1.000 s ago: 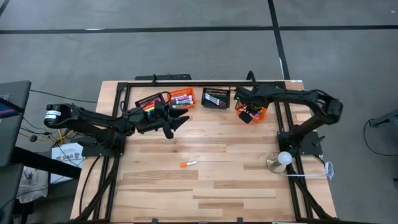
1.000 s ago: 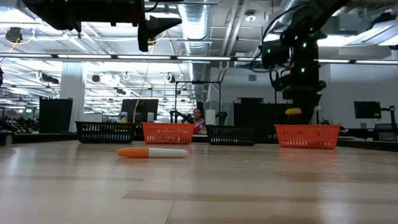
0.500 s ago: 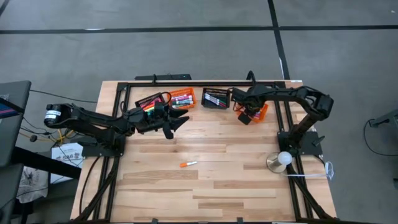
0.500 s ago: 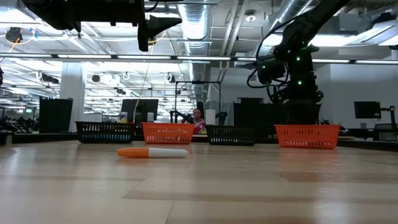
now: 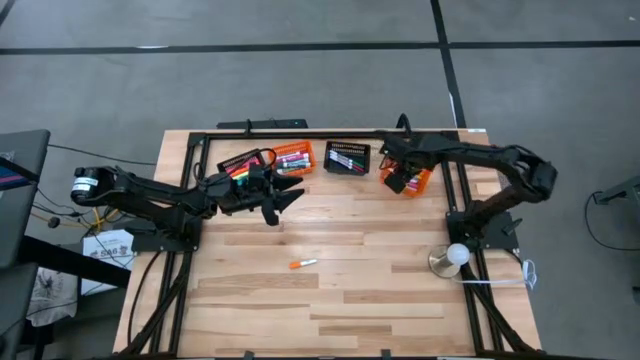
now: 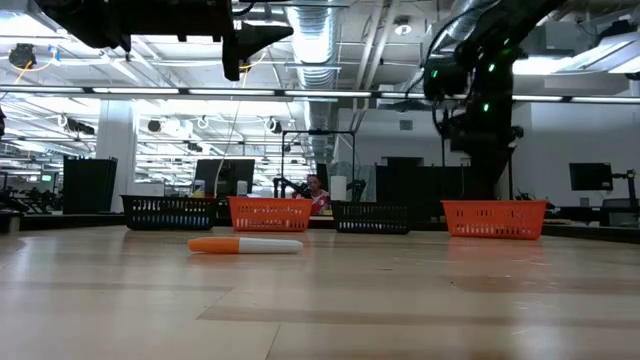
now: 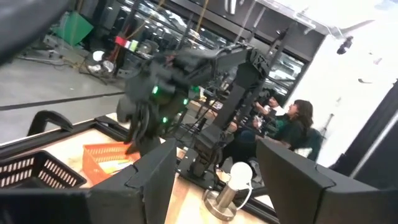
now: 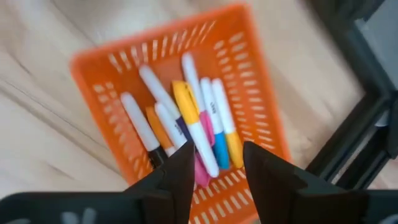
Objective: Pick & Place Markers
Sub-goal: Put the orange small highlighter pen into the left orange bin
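One marker [image 5: 302, 263] with an orange cap lies flat on the wooden table, also in the low view [image 6: 245, 244]. Several markers [image 8: 193, 134] lie in the right orange basket [image 8: 255, 93], which stands at the far right [image 5: 418, 182]. My right gripper [image 8: 214, 171] hangs open just above that basket, pointing steeply down, with nothing between its fingers [image 5: 400, 182]. My left gripper [image 5: 287, 196] is held high near the left baskets, pointing level toward the table's right, open and empty [image 7: 217, 180].
Along the far edge stand a black basket [image 5: 240, 162], an orange basket [image 5: 294, 157] and another black basket [image 5: 347, 157], all holding markers. A white ball on a metal stand [image 5: 455, 257] is at the near right. A black frame rail [image 5: 300, 134] borders the far side. People sit beyond the table [image 7: 292, 121].
A yellow marker that hung at my right gripper's fingers above the right orange basket is no longer there. My right gripper dipped toward the basket and came back up.
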Robot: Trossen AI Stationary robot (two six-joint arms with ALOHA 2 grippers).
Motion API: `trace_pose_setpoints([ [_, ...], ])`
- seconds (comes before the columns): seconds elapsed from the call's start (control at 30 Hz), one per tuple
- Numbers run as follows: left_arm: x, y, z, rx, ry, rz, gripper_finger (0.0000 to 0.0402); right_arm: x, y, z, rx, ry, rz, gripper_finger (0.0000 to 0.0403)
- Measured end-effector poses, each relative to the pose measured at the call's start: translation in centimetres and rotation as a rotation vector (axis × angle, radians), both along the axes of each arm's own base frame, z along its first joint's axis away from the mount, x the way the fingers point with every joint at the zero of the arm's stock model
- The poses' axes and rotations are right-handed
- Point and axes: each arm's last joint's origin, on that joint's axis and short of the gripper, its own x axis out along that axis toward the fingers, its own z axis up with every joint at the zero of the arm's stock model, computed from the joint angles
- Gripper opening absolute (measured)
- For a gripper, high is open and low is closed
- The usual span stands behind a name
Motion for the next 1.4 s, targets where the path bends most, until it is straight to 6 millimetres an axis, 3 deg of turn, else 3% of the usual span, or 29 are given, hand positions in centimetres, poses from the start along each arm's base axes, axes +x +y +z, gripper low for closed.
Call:
trace_pose_setpoints([
  [0.2,0.1,-0.4,-0.4,0.026,0.043,-0.103,0.0222,-2.0,1.8,4.9,-0.079,-0.254,-0.018,0.0118],
  [0.4,0.1,-1.7,-1.4,0.024,0.143,-0.169,0.0222,-3.4,5.2,9.7,-0.063,-0.645,0.15,0.012],
  [0.63,-0.1,-3.5,-2.4,0.028,0.252,-0.229,0.0221,-5.1,8.6,12.9,-0.106,-0.895,0.32,0.0119],
  [0.8,-0.3,-4.7,-2.9,0.007,0.3,-0.232,0.0221,-5.5,10.2,14.1,-0.101,-0.999,0.409,0.0119],
  [1.03,-0.2,-6.3,-2.8,0.037,0.407,-0.223,0.0221,-4.4,11.7,14.2,-0.058,-1.039,0.507,0.0119],
  [1.2,1.4,-7.4,-2.6,0.072,0.514,-0.242,0.0221,-3.0,12.6,13.7,-0.023,-1.02,0.558,0.0119],
  [1.4,4.1,-8.5,-4.6,0.129,0.782,-0.265,0.0221,-2.0,13.0,13.2,-0.008,-1.002,0.589,0.0119],
])
